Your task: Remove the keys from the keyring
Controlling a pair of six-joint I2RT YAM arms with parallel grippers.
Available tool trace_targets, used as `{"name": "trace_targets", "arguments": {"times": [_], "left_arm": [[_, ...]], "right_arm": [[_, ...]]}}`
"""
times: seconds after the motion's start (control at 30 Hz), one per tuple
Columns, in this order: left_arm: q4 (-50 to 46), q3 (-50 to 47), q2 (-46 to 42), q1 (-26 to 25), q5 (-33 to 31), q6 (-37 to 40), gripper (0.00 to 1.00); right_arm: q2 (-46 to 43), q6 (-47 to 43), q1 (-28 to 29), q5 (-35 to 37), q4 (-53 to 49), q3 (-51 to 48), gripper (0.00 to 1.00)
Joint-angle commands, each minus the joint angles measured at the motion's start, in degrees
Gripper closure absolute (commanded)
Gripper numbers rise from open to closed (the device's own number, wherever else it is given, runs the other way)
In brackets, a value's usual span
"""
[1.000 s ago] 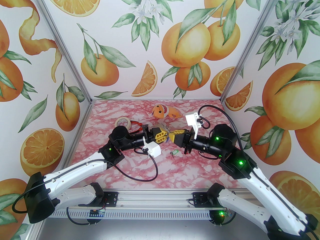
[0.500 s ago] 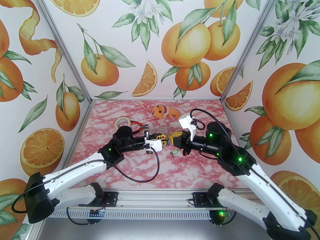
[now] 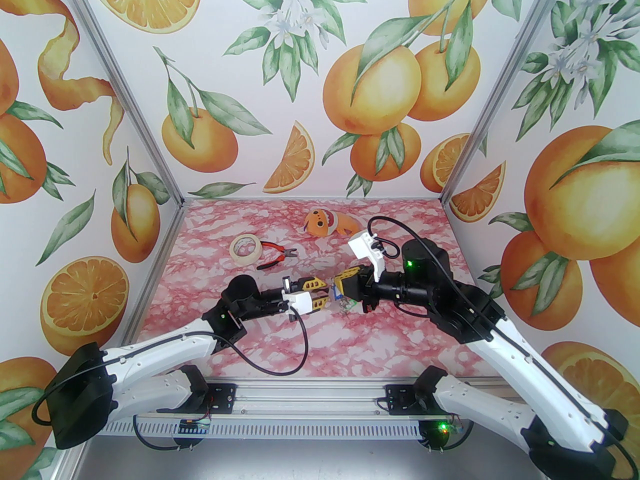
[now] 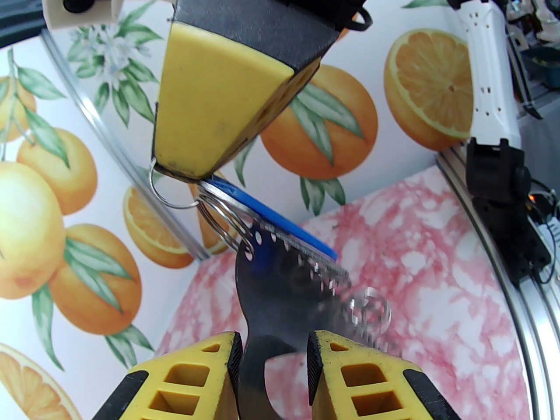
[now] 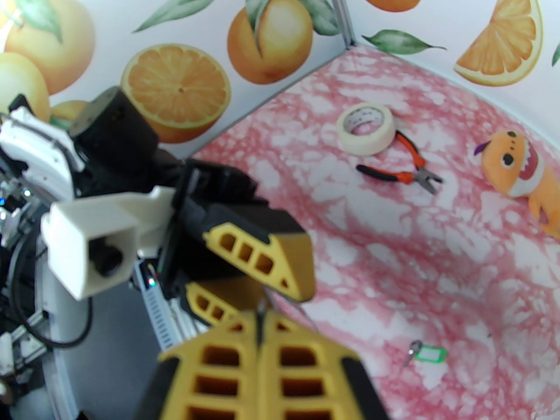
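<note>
Above the middle of the table my left gripper [image 3: 322, 295] and right gripper [image 3: 335, 288] meet tip to tip. In the left wrist view the dark grey keyring [image 4: 275, 295] hangs blurred between my parted left fingers [image 4: 188, 374], with a row of holes and small rings along its edge. My right gripper [image 4: 183, 171] is shut on the end of the blue key [image 4: 284, 225], beside a thin wire ring. The green key [image 5: 431, 355] lies loose on the table, just below the grippers in the top view [image 3: 350, 305].
A roll of beige tape [image 3: 245, 249] and red-handled pliers [image 3: 274, 257] lie at the back left. An orange plush toy [image 3: 327, 223] sits at the back centre. Printed walls close three sides.
Both grippers have come nearer and lower, still tip to tip. My left jaws have parted around the keyring. The pliers have come out from behind the left arm.
</note>
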Motion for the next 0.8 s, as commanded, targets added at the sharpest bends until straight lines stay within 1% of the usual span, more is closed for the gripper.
{"name": "trace_targets", "arguments": {"times": [0.0,0.07,0.13,0.37,0.47,0.77], "left_arm": [[12.5,-2.0,1.0,-0.1,-0.5,-2.6,0.7],[16.7,-3.0,1.5,-0.2,-1.0,-3.6,0.7],[18.5,-3.5,1.9,-0.5,-2.2,-3.8,0.71],[18.2,-3.4,1.5,-1.6,-2.4,-3.5,0.72],[17.2,-2.8,1.9,-2.6,-3.6,-2.6,0.73],[17.4,-2.9,3.2,-2.9,-5.6,-3.6,0.77]], "right_arm": [[-0.1,2.8,-0.2,-2.8,4.0,-0.9,1.0],[0.0,3.7,-0.3,-2.5,4.5,-1.1,1.0],[-0.2,5.3,-0.4,-2.7,6.3,-2.0,1.0],[-0.4,7.7,-0.4,-1.4,8.3,-3.7,1.0],[-0.4,9.1,-0.4,-0.7,9.6,-4.3,1.0],[-2.3,10.8,-0.9,0.0,11.2,-5.0,1.0]]}}
